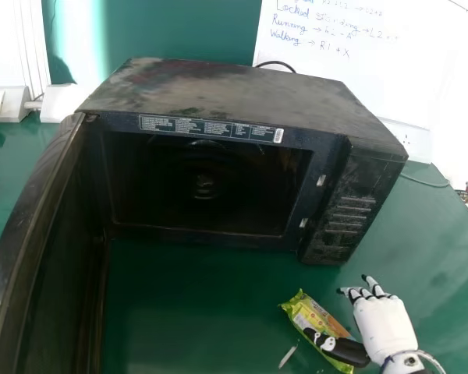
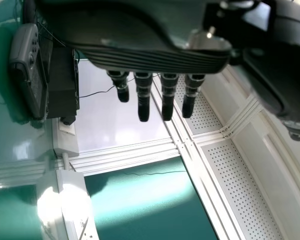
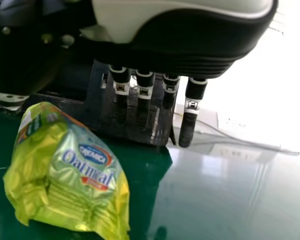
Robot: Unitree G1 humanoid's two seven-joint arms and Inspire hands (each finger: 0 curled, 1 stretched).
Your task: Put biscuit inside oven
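Straight and a little apart, the fingers of the right hand [image 1: 384, 323] point toward the far side, at the near right of the head view, while its thumb [image 1: 339, 347] reaches left across the near part of the pack [image 1: 320, 312]. Whether the thumb touches the pack or lies just above it, I cannot tell. Nothing is clamped: the right wrist view shows the fingers extended, with gaps between them and nothing in their grasp, and the pack beside them.

As for the pack, it lies on the table [image 1: 187, 312], outside the oven [image 1: 234, 86], near the oven's right front part. It is yellow-green, set on a slant, with one end toward the far left and the other toward the near right. A small pale scrap [image 1: 287, 357] lies just left of it.

The oven stands farther off, its dark cavity [image 1: 210, 187] facing the near side and its control panel [image 1: 347, 210] on the right. Its door [image 1: 31, 202] is wide open, reaching along the left toward the near edge.

In the left wrist view, the left hand [image 2: 150, 57] has its fingers straight and apart too, holding nothing.
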